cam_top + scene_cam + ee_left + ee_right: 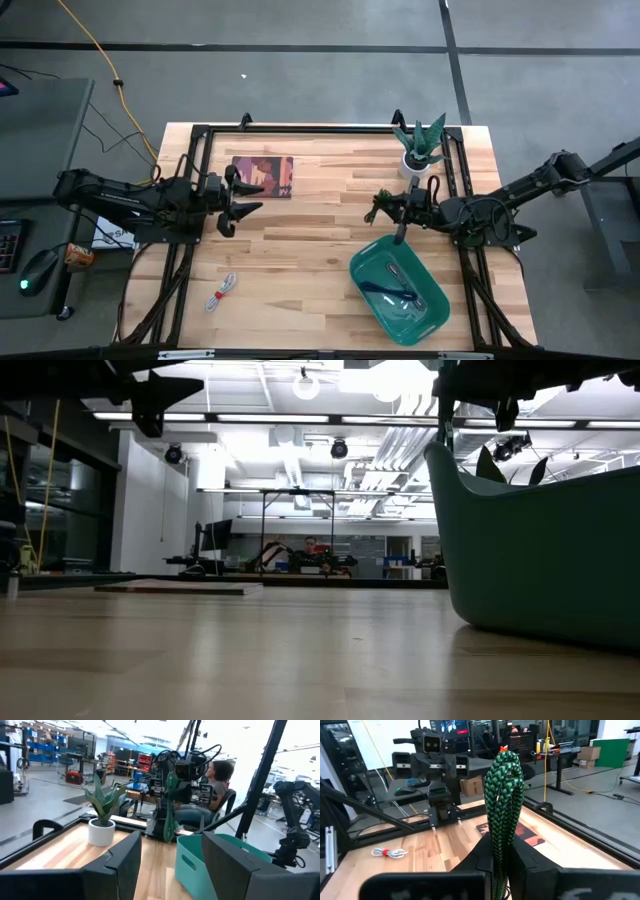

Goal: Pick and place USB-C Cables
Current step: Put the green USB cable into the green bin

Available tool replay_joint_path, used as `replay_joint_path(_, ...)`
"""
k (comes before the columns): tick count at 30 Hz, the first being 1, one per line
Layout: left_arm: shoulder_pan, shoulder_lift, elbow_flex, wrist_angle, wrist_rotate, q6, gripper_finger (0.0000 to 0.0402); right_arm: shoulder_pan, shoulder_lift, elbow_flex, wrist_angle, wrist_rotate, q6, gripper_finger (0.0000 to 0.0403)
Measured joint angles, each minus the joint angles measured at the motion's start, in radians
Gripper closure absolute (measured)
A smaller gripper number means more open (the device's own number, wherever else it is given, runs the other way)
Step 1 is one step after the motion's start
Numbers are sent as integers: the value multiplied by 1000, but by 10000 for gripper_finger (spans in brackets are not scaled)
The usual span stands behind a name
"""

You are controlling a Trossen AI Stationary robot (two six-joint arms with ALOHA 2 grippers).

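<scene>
Wooden tabletop (pixel 300 250) centre frame: green cable (pixel 503 795) being pinched by right tool (pixel 385 208), carried toward teal tub (pixel 430 320); release needed next. Left tool (pixel 228 205) spread, idle.

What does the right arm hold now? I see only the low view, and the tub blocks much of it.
Observer: A green cable, shut between the right gripper's fingers.
Operator: Where is it, relative to the tub?
Observer: In the high view, it hangs about over the tub's far rim.
Operator: Is any cable on the table?
Observer: Yes, one white cable lies near the front left corner.
</scene>
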Motion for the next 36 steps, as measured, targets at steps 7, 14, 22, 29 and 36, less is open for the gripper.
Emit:
replay_joint_path(7,1,2,0,-21,-3,-8,213,31,16,166,-169,-156,136,395)
replay_joint_path(14,1,2,0,-22,-4,-8,213,137,208,636,-880,-158,395,395)
replay_joint_path(22,0,2,0,-22,-4,-9,213,178,451,1130,-1503,-137,576,393)
replay_joint_path(29,0,3,0,-22,-4,-11,213,208,549,1228,-1539,-218,643,393)
replay_joint_path(36,0,3,0,-22,-4,-9,213,294,662,1158,-1559,-384,865,392)
